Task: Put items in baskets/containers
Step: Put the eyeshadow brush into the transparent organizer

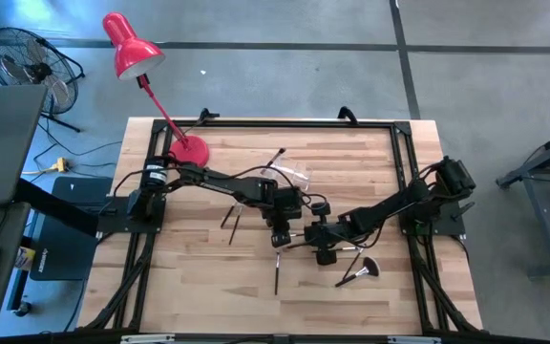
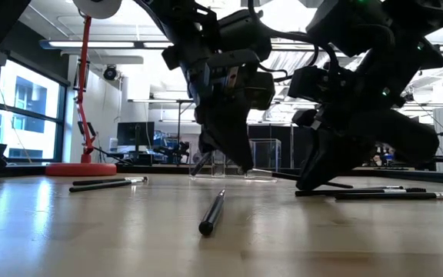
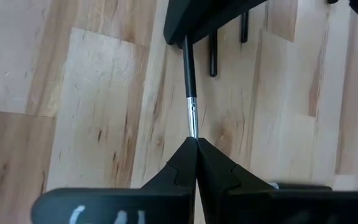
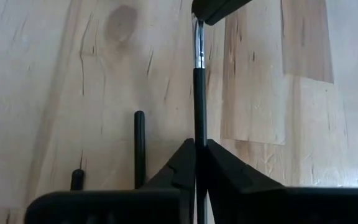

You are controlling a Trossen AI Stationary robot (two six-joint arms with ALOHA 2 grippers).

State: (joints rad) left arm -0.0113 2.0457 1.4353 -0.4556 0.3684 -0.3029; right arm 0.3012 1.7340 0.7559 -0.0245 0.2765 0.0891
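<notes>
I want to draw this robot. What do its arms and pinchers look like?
Two black jointed arms, left arm and right arm, with thin black cables looping along them. Each end effector, left and right, has two dark wedge-shaped fingers narrowing to points.

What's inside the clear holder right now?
In the low view the clear holder looks see-through behind the left pincer, which covers part of it. One brush is visible leaning inside; the hidden part cannot be checked.

red desk lamp [image 1: 134,48] at table's far-left corner | floor fan [image 1: 29,59] beyond | wooden table [image 1: 199,277]
</notes>
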